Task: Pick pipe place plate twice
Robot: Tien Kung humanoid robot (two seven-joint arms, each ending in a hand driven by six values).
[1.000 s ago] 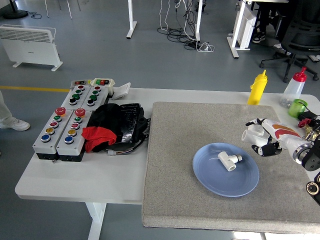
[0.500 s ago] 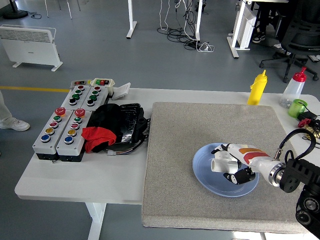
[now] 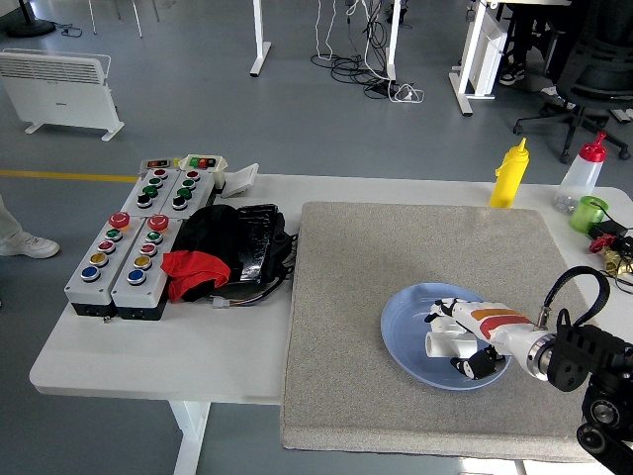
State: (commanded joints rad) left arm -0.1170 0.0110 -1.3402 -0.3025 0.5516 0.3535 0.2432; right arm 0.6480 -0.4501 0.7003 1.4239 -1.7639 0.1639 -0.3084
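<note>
The right hand point(image 3: 473, 333) lies low over the plate point(image 3: 406, 332), its fingers point(image 3: 447, 311) spreading off a white pipe point(image 3: 442, 344) that rests near the plate's centre. The plate is smooth, round and blue, and sits near the middle of a coarse grey mat point(image 3: 396, 247). The mat's left and far parts lie bare, while its front edge overhangs the desk point(image 3: 198, 346). Two squeeze bottles point(image 3: 509, 173) stand beyond the mat's far right corner. Grey button boxes point(image 3: 124, 257) and a black and red bundle point(image 3: 223, 252) fill the desk's left side. Half a second ago the hand was higher; now it sits lower.
</note>
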